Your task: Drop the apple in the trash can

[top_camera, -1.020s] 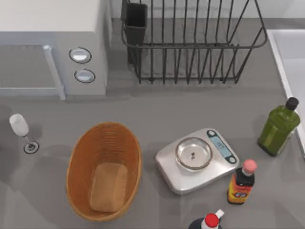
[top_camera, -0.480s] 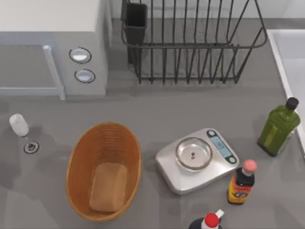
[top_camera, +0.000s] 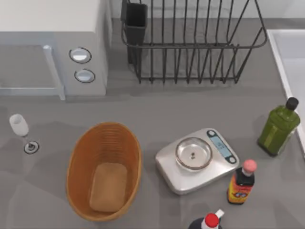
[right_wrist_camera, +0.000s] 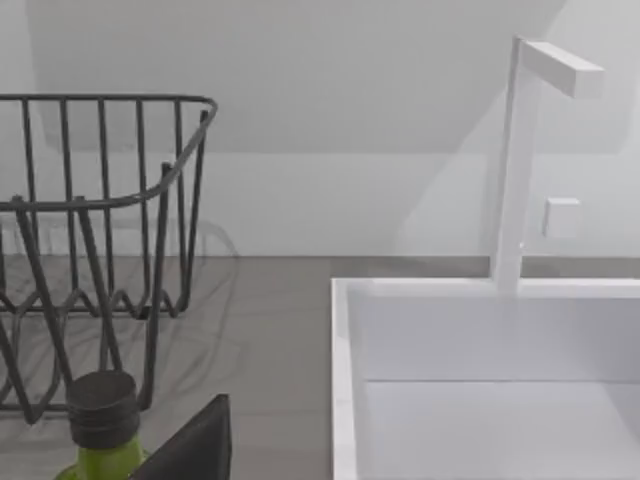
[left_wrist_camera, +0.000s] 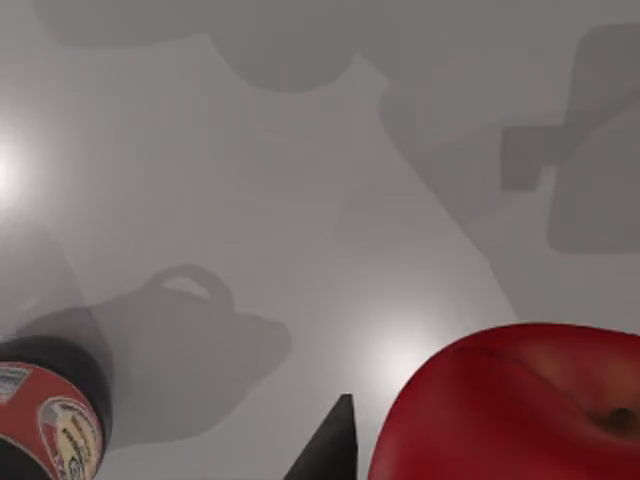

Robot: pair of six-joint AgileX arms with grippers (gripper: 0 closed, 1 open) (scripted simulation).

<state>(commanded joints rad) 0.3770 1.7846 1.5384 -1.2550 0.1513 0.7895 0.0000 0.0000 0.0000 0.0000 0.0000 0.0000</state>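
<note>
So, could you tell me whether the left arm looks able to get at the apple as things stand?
Yes: the apple is already held in the left end effector, against its dark fingertip in the left wrist view. The red-labelled bottle stands off to the other side.

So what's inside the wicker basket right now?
The wicker basket is empty; the tan, rounded-rectangular shape in it is its own floor.

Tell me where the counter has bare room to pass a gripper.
Open: the strip between the dish rack and the kitchen scale, and between the wine glass and wicker basket. Crowded: lower right, around the scale, sauce bottle and green bottle.
</note>
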